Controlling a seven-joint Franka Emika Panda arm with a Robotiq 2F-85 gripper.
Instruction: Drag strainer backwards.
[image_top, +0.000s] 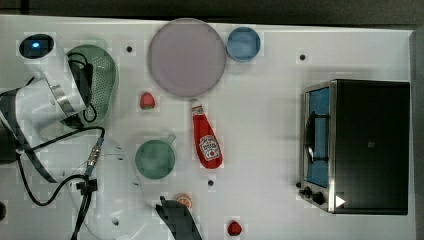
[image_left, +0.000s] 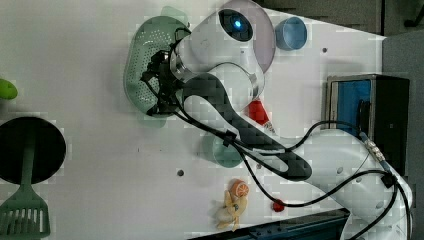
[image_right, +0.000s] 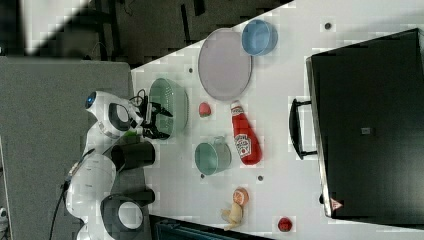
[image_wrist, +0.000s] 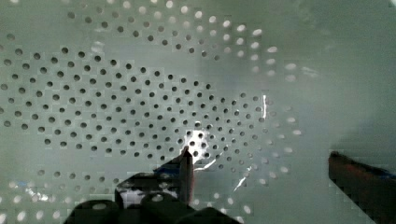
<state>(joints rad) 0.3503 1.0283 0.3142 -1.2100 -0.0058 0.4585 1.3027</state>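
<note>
Strainer (image_top: 102, 75): pale green, oval, perforated bowl; far-left end of white counter (image_top: 270, 100) in the top view, near the top view's upper edge. Arm's wrist covers its left part there.

Hand (image_wrist: 261, 172): inside strainer bowl, per wrist view. Fingers spread; one dark finger (image_wrist: 186, 170) low over the holes, tip at or just above bowl floor — contact can't be told; other finger at frame edge, well apart. In right view, hand (image_right: 156, 120) reaches into the bowl from the right view's left.

Other items, top view:
- Lilac plate (image_top: 186, 56): round, large, right of strainer, near upper edge.
- Blue bowl (image_top: 243, 43): just beside plate, on its right.
- Strawberry (image_top: 147, 100): btwn strainer and ketchup.
- Ketchup bottle (image_top: 206, 140): red, lying flat, cap toward plate.
- Green mug (image_top: 156, 158): w/ handle, left of bottle, below strawberry.
- Toaster oven (image_top: 357, 145): black, blue-lit door, far right.
- Red fruit (image_top: 234, 228): small, at lower edge.
- Orange slice (image_top: 184, 200): near lower edge.

Left view extras: green spatula (image_left: 24, 212) and black round pan (image_left: 30, 150), at the left view's lower left.
</note>
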